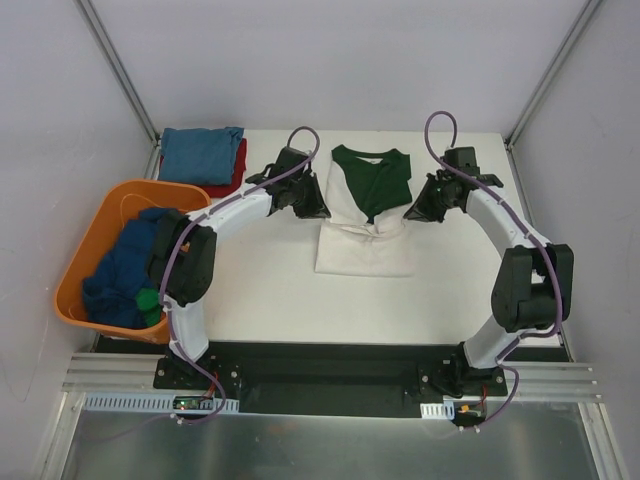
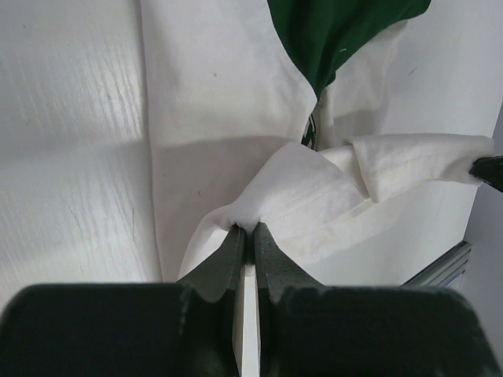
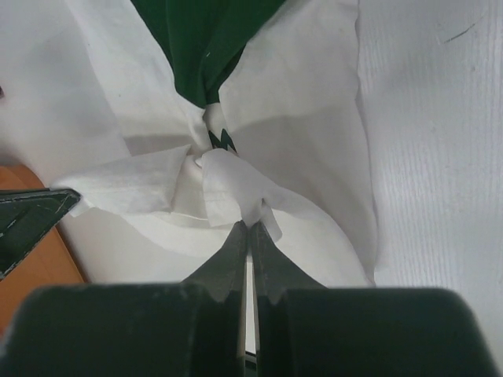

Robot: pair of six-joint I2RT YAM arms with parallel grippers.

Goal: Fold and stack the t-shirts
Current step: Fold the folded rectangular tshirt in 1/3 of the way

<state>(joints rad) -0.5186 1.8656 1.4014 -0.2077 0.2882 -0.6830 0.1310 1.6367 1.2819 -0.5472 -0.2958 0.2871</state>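
Observation:
The cream t-shirt (image 1: 364,248) with dark green sleeves (image 1: 374,180) lies in the middle of the table, its sleeves folded in over the chest. My left gripper (image 1: 318,212) is shut on the shirt's cream hem at its left side; the pinched fold shows in the left wrist view (image 2: 302,196), held off the cloth below. My right gripper (image 1: 410,214) is shut on the cream hem at the right side, seen in the right wrist view (image 3: 228,184). The hem hangs bunched between them. A folded blue shirt (image 1: 202,152) lies on a red one (image 1: 232,172) at the back left.
An orange basket (image 1: 90,240) at the table's left edge holds several crumpled navy and blue shirts (image 1: 125,275) and a green one (image 1: 150,300). The table's white surface (image 1: 290,300) lies in front of the cream shirt. Frame posts stand at the back corners.

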